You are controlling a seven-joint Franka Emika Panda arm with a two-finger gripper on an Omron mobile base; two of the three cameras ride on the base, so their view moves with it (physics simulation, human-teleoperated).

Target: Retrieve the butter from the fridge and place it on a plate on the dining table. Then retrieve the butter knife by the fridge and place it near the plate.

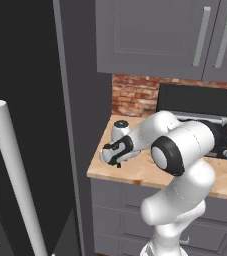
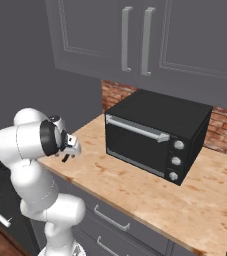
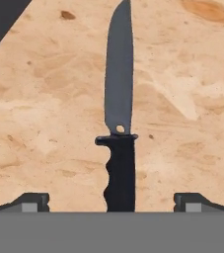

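Left base view first: the arm reaches left and down over the near left corner of the wooden bench (image 1: 135,172), beside the fridge (image 1: 20,75) with its long white bar handle. The gripper (image 1: 111,156) hangs low over the bench top, pointing down; the knife cannot be made out under it from this side. A black toaster oven (image 1: 205,120) sits further right on the bench, well apart from the hand.

Right base view: the gripper (image 2: 69,150) hovers just above the bench (image 2: 150,195) at its left end, with the toaster oven (image 2: 157,135) well off to the right. How wide the jaws stand cannot be read at this size.

Hand view: the butter knife (image 3: 119,128) lies flat on the bench (image 3: 44,108), its long axis running straight away from the hand, black handle nearest, blade tip farthest. The jaws are spread wide, one fingertip (image 3: 30,202) to each side of the handle, both clear of it, with nothing pinched. The handle sits about midway between them, so a straight descent and a close across the handle looks like the move called for.
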